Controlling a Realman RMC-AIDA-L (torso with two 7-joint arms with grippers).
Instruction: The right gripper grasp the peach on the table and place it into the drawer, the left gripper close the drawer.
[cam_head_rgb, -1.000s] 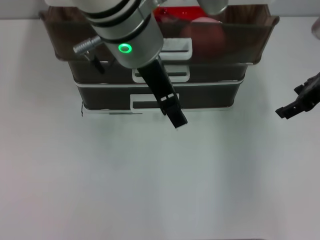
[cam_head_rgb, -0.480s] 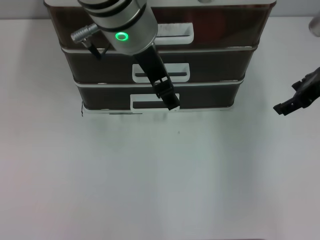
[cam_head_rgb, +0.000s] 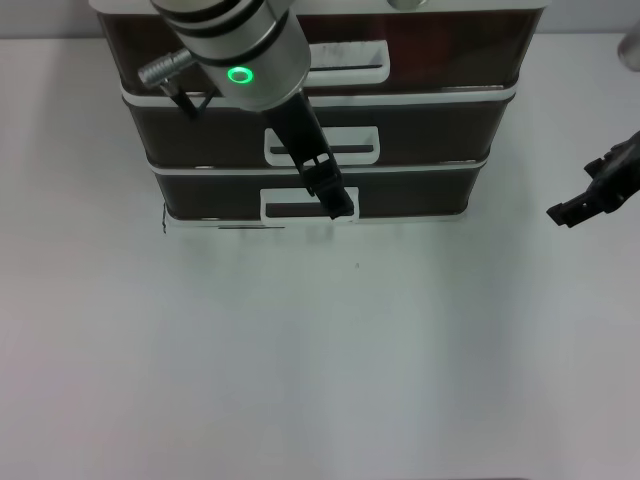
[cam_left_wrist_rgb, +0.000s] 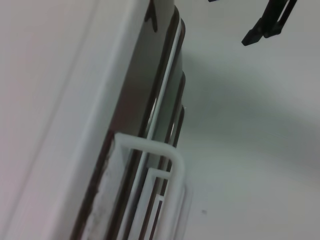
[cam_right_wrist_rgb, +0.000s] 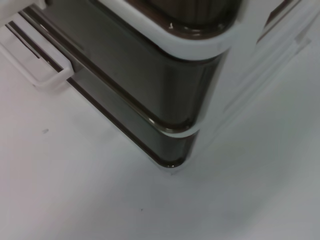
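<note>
The top drawer (cam_head_rgb: 450, 60) sits pushed in, flush with the two drawers below it in the smoky-brown stack. The peach is hidden. My left gripper (cam_head_rgb: 342, 205) hangs in front of the stack with its black fingers apart, holding nothing, its tip before the lowest white handle (cam_head_rgb: 300, 205). My right gripper (cam_head_rgb: 572, 212) hovers over the white table (cam_head_rgb: 320, 350) to the right of the stack, open and empty. It also shows far off in the left wrist view as the right gripper (cam_left_wrist_rgb: 256, 35). A white loop handle (cam_left_wrist_rgb: 172, 165) fills the left wrist view up close.
The three-drawer cabinet (cam_right_wrist_rgb: 150, 75) stands at the back of the table, and its corner shows in the right wrist view. A small dark speck (cam_head_rgb: 357, 265) lies on the table in front of it.
The top drawer, pulled out a second ago with the peach and red packets showing, has slid shut. My left gripper moved back toward the stack. The right gripper barely shifted.
</note>
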